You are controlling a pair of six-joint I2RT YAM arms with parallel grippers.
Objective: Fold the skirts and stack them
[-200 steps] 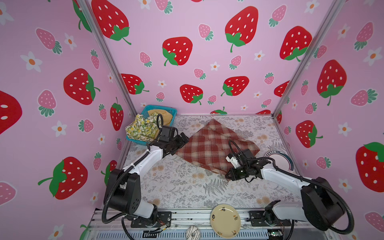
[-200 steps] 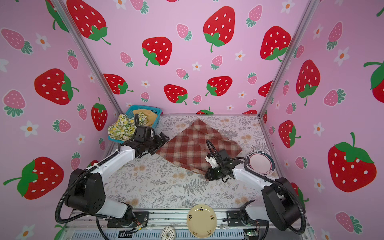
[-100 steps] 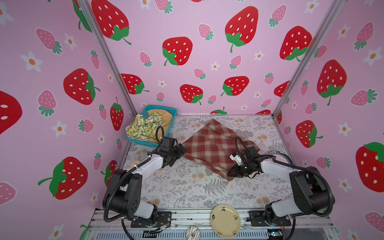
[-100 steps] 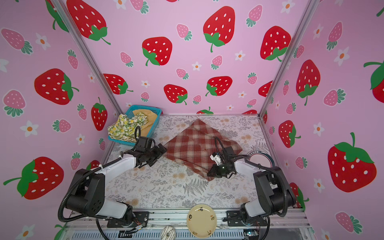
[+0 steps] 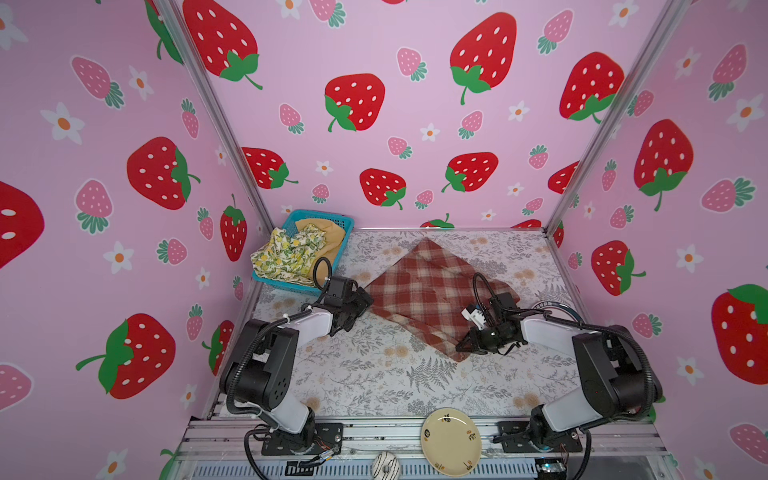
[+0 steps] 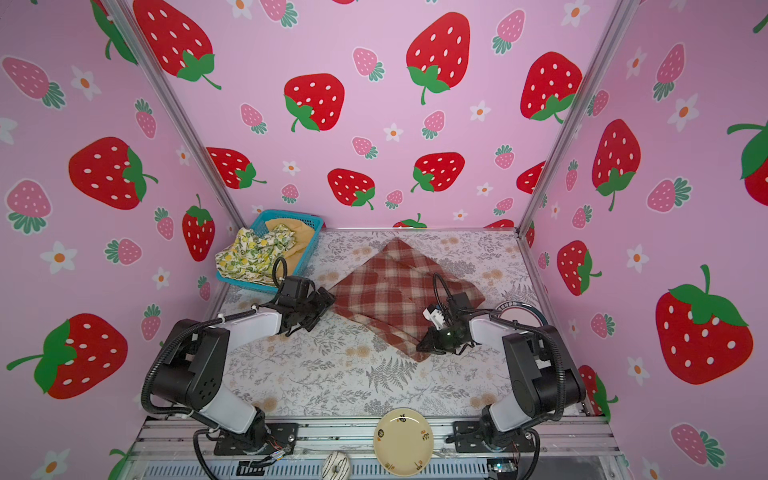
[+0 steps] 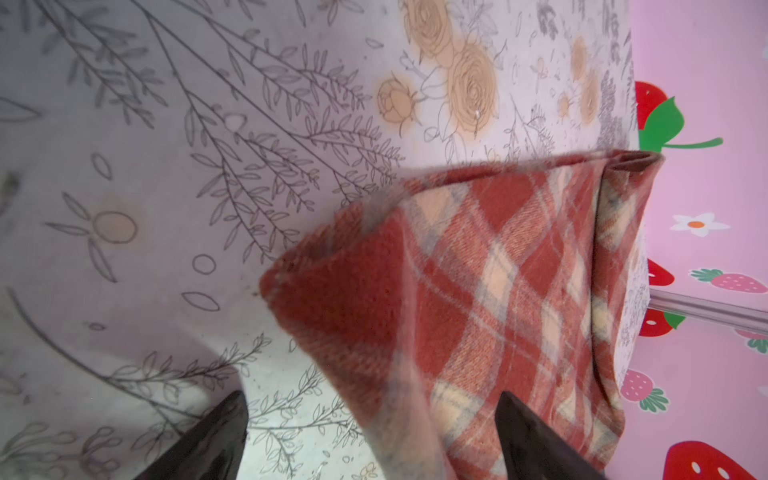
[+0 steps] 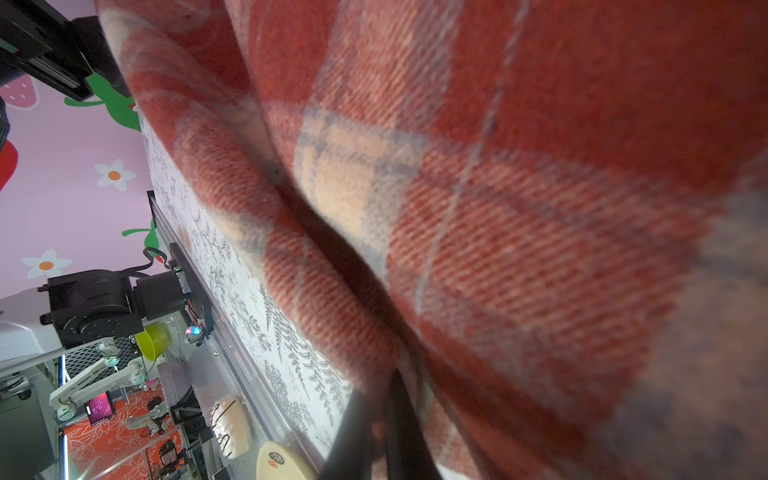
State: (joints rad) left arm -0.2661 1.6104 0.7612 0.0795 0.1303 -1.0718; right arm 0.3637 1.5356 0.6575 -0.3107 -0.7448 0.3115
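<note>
Left gripper (image 5: pixel 363 302) nearer plaid skirt (image 5: pixel 424 291) — right gripper (image 5: pixel 460 347) still clamped.

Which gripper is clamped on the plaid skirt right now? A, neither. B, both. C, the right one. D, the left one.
C: the right gripper is shut on a corner of the plaid skirt; the left gripper has its jaws wide open at another corner.

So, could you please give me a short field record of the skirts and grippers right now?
plaid skirt: spread on the table
lemon skirt: in the blue basket, spilling over its rim
mustard skirt: same basket, partly under lemon skirt
left gripper: open, astride a plaid skirt corner
right gripper: shut on plaid skirt's near corner
</note>
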